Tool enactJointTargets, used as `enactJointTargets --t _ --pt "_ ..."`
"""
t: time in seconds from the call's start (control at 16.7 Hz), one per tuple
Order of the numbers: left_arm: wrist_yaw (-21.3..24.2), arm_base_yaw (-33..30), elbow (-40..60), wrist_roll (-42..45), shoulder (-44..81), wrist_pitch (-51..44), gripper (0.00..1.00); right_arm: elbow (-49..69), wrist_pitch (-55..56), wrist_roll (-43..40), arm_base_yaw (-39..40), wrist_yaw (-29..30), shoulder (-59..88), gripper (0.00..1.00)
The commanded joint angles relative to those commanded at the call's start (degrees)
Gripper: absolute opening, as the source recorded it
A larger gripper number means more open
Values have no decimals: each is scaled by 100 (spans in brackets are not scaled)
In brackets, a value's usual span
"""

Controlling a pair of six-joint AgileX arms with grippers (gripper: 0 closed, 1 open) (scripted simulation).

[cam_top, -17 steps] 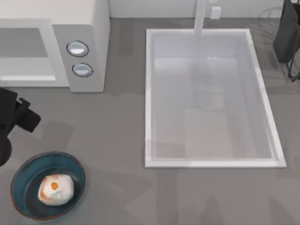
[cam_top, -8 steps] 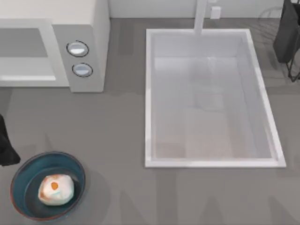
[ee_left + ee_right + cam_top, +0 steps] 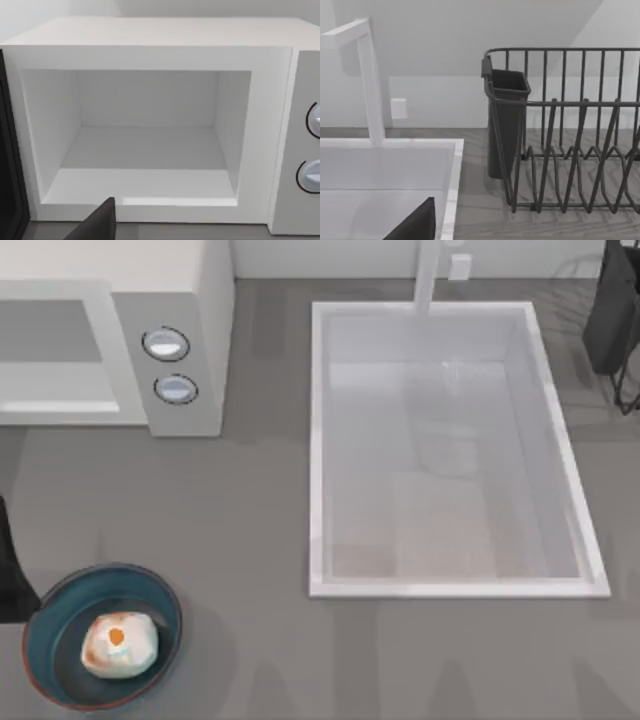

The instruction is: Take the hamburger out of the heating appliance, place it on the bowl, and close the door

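The hamburger [image 3: 119,645], a small pale bun with an orange spot, lies inside the blue bowl [image 3: 50,615] at the table's front left. The heating appliance [image 3: 190,300] stands at the back left, with two round knobs [image 3: 166,343] on its grey panel. In the left wrist view its cavity [image 3: 145,145] stands uncovered and bare. A dark upright strip [image 3: 7,160] runs beside the opening; I cannot tell whether it is the door. My left arm [image 3: 10,570] is at the left edge, just beside the bowl. My left gripper [image 3: 97,227] faces the cavity. My right arm [image 3: 615,310] is held back out of the top view.
A large white sink [image 3: 318,440] with a faucet [image 3: 428,275] takes up the middle and right of the table. A dark wire dish rack [image 3: 570,130] with a cup holder [image 3: 507,120] stands at the back right, in front of my right gripper [image 3: 415,225].
My left arm has drawn back toward the left edge of the top view, away from the appliance front. The hamburger and the bowl have not moved.
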Motion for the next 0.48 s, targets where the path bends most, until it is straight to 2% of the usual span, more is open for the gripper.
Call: enactJointTargets --t 0.18,0.48 --pt "0 0 0 0 0 0 100 0 0 0 0 0 0 100" --pt "0 0 0 0 0 0 62 0 0 0 0 0 0 100"
